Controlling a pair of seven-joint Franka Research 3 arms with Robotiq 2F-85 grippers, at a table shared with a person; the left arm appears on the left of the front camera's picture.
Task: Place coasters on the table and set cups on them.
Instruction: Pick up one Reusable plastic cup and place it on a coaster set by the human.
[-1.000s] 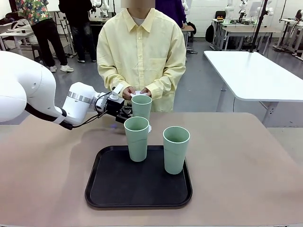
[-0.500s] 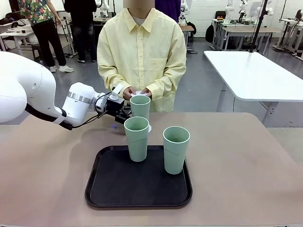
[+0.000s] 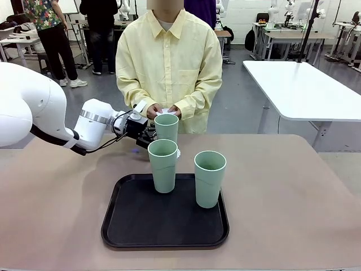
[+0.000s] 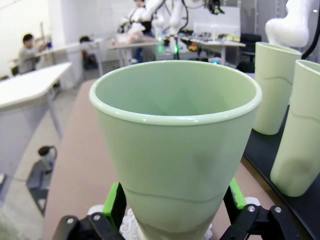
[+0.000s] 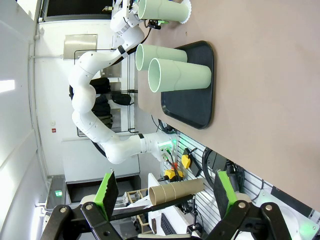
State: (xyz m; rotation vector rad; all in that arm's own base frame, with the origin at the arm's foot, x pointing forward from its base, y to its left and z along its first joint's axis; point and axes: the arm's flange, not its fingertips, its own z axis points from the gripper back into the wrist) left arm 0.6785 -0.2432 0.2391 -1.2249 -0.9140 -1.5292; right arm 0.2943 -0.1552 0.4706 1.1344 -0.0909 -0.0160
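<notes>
Left gripper (image 4: 174, 201), seen from its own wrist: the two green pads (image 4: 114, 202) stand one at each side of the lower wall of a cup (image 4: 175, 140), close against it. Whether they press on the wall or stand just clear of it cannot be told. Under the cup's base, between the fingers, lies the scalloped edge of a white coaster (image 4: 131, 226); in the front view only a white sliver of it shows.

From the front, the same gripper (image 3: 149, 134) comes at the cup (image 3: 167, 127) from the side, low over the table (image 3: 293, 192), just past the far rim of the black tray (image 3: 169, 220). The other cups (image 3: 163, 165) stand on that tray, nearer the camera than the gripper. A person's hands (image 3: 153, 110) hold white paper just beyond the cup.

All three cups stand upright, long axis vertical, mouth up and narrow base down.

Right gripper (image 5: 165, 196): jaws spread wide, nothing between them, well apart from the cups, which its rolled view shows sideways.
</notes>
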